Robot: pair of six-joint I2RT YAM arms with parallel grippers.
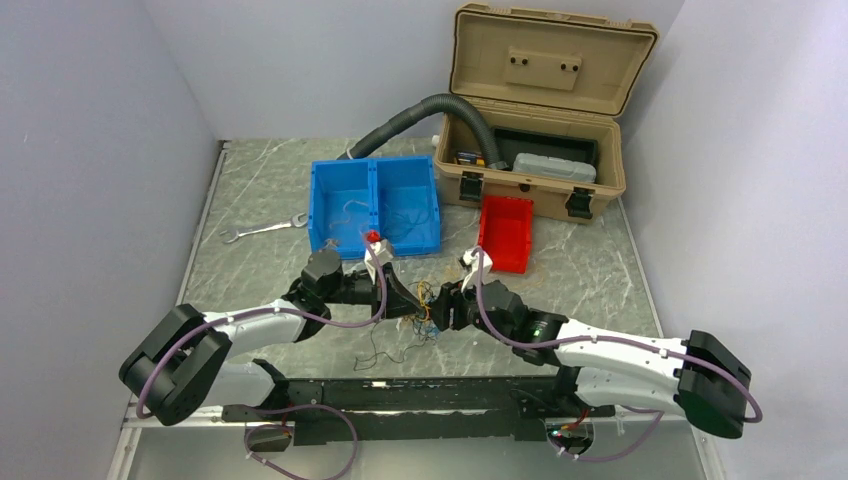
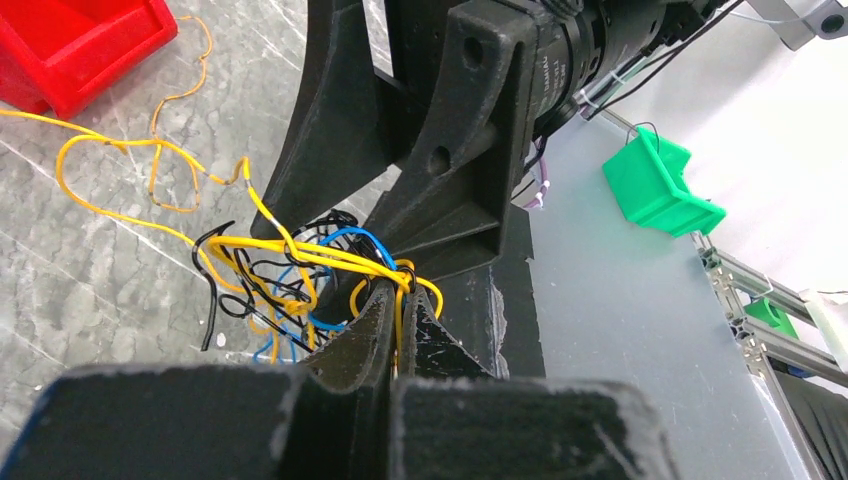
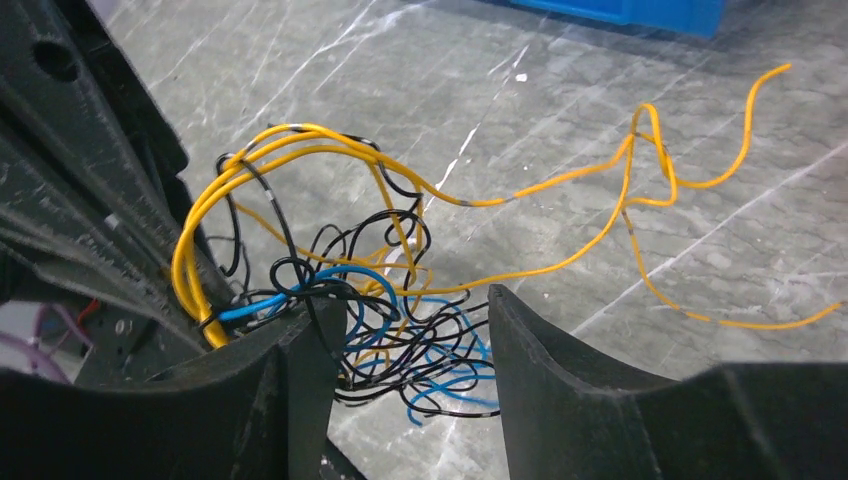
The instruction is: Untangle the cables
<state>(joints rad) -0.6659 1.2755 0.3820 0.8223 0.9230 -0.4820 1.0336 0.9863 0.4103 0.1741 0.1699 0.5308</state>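
- While the left gripper [image 2: 397, 300] is clamped on a few yellow strands of the cables [image 2: 275, 270], the right gripper [image 3: 415, 315] has its jaws apart, with the black-and-blue core of the knot between them.
- Location: the bundle sits between the two grippers, mid-worktop [image 3: 560, 120], in front of the blue bin [image 1: 375, 200]. Long yellow tails run out across the marble, one toward the red bin [image 2: 70, 40]. Can't tell whether the knot itself touches the worktop.
- Risk 1: the right jaws bracket the whole clump, not one strand. Closing there and pulling away would likely cinch the knot tighter.
- Risk 2: the left pinch is on hair-thin wire, close to the tips. A sideways tug could slide the strands out and drop the bundle.
- Risk 3: yellow loops curl round the tip of the left gripper. A pull could hook them there, so the whole lot drags instead of separating.
- Risk 4: a hard pull against clamped thin wire could kink or snap it.
- Risk 5: the grippers are very near each other, so a small misaim means contact between them.
- Risk 6: the yellow tail near the red bin could snag on the bin's edge if dragged.
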